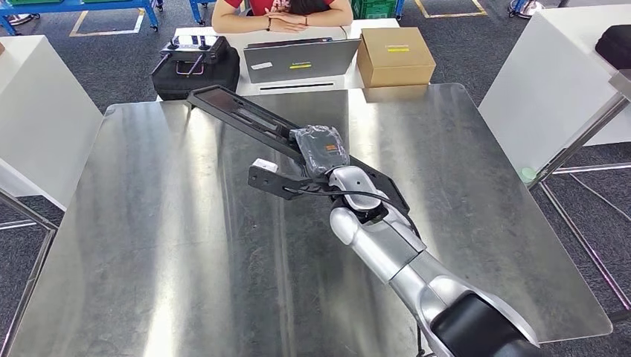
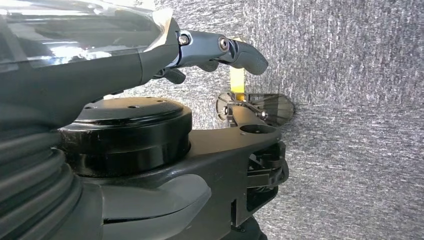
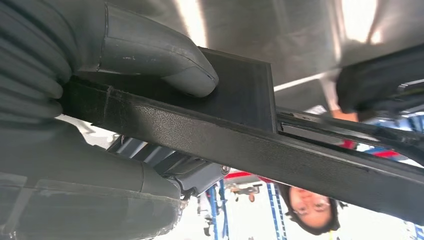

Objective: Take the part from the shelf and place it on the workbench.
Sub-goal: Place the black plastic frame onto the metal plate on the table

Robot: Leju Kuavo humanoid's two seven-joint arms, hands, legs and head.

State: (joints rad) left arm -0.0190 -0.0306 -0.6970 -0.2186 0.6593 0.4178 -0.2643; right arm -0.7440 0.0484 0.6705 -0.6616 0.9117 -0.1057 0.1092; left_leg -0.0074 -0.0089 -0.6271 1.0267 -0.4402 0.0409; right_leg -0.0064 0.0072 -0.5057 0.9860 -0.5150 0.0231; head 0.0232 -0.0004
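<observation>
A long flat black part (image 1: pixel 245 119) lies slanted over the middle of the steel workbench (image 1: pixel 149 245). My right hand (image 1: pixel 321 150) grips it near its middle, the silver arm reaching in from the lower right. In the right wrist view the thick grey thumb (image 3: pixel 165 60) presses on the part's flat face (image 3: pixel 240 95), and the black bar (image 3: pixel 280 150) runs across the picture. I cannot tell whether the part touches the bench top. My left hand (image 2: pixel 220 52) hangs by my body over grey carpet, fingers curled, holding nothing.
Behind the workbench a person (image 1: pixel 286 13) sits at a white table with a laptop (image 1: pixel 301 59), a cardboard box (image 1: pixel 394 56) and a black case with a controller (image 1: pixel 195 63). White tables (image 1: pixel 37 111) stand at both sides.
</observation>
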